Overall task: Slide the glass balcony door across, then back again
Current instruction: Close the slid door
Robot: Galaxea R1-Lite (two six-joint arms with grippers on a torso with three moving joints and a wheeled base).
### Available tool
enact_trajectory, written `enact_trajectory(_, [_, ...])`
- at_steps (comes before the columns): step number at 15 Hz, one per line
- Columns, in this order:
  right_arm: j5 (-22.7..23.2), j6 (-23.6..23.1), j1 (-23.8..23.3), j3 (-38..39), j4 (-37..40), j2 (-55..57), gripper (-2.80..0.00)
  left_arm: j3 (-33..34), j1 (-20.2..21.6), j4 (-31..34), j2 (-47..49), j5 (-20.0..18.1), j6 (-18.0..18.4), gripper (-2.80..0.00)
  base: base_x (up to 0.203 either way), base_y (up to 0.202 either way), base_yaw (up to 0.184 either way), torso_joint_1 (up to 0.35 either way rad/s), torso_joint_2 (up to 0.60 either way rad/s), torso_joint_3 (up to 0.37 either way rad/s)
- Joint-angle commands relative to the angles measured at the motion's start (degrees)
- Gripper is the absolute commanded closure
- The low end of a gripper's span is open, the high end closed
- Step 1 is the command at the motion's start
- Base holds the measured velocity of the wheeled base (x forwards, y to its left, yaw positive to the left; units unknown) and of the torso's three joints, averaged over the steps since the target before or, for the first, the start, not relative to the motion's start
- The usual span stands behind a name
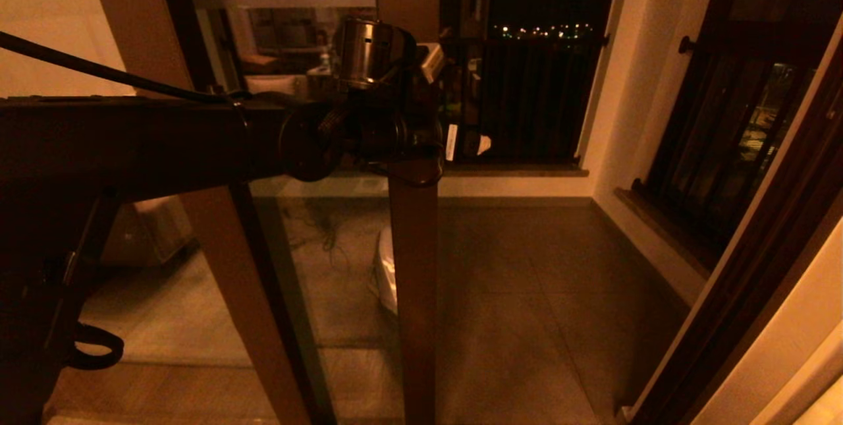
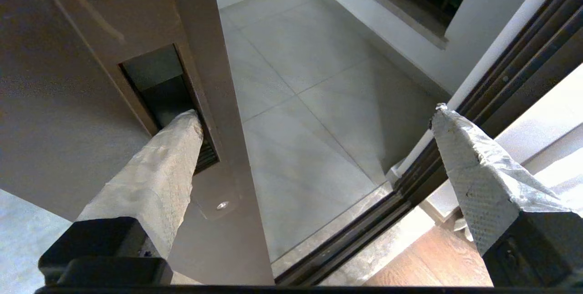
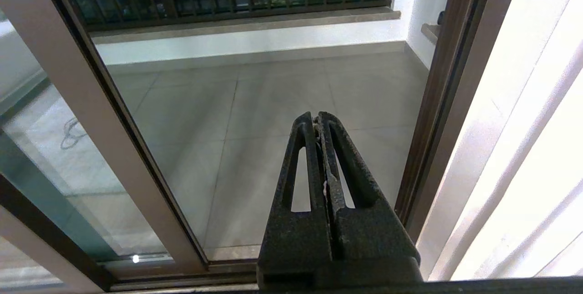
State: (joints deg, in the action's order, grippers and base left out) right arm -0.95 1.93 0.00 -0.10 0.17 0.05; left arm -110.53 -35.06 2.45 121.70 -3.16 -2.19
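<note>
My left tool [image 2: 314, 116] stands wide open, with one wrapped finger [image 2: 175, 148] tucked tip-first into the recessed handle slot [image 2: 159, 89] of the glass balcony door [image 2: 68, 102]; the other finger hangs free, well apart from the door, out over the opening. I grip nothing: the finger only hooks the slot. In the head view my left arm [image 1: 132, 141] reaches across to the door's brown stile [image 1: 413, 267] and meets it at handle height.

Taking that stile as the landmark: the door's glass lies to its left, with a second brown frame [image 1: 244, 280] overlapping it there. To the stile's right the doorway stands open onto the tiled balcony floor [image 1: 527, 293], and the dark door jamb [image 1: 744, 267] is well apart from it on that side. So the door looks partly slid, neither fully open nor shut.

My right tool [image 3: 319, 123] is parked, closed on nothing, pointing at the balcony floor beside the jamb.

What worries me, as a judgement: only a fingertip sits in the slot, and shallowly. If I push at an angle or too fast, the soft wrapping could ride out over the slot's edge and skid along the stile, leaving the door behind. A sideways load on one lone finger could also twist it.
</note>
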Motion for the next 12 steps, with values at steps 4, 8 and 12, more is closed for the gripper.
enact_trajectory(4, [-0.01, 0.01, 0.00, 0.01, 0.00, 0.04, 0.00, -0.47, -0.10, -0.17, 1.00, -0.45, 0.00, -2.80, 0.000, 0.000, 0.000, 0.000, 0.00, 0.000])
enact_trajectory(8, [-0.01, 0.01, 0.00, 0.01, 0.00, 0.04, 0.00, -0.47, -0.36, -0.25, 1.00, -0.83, 0.09, -2.80, 0.000, 0.000, 0.000, 0.000, 0.00, 0.000])
enact_trajectory(12, [-0.01, 0.01, 0.00, 0.01, 0.00, 0.04, 0.00, -0.47, -0.86, -0.25, 1.12, -1.15, 0.09, -2.80, 0.000, 0.000, 0.000, 0.000, 0.00, 0.000])
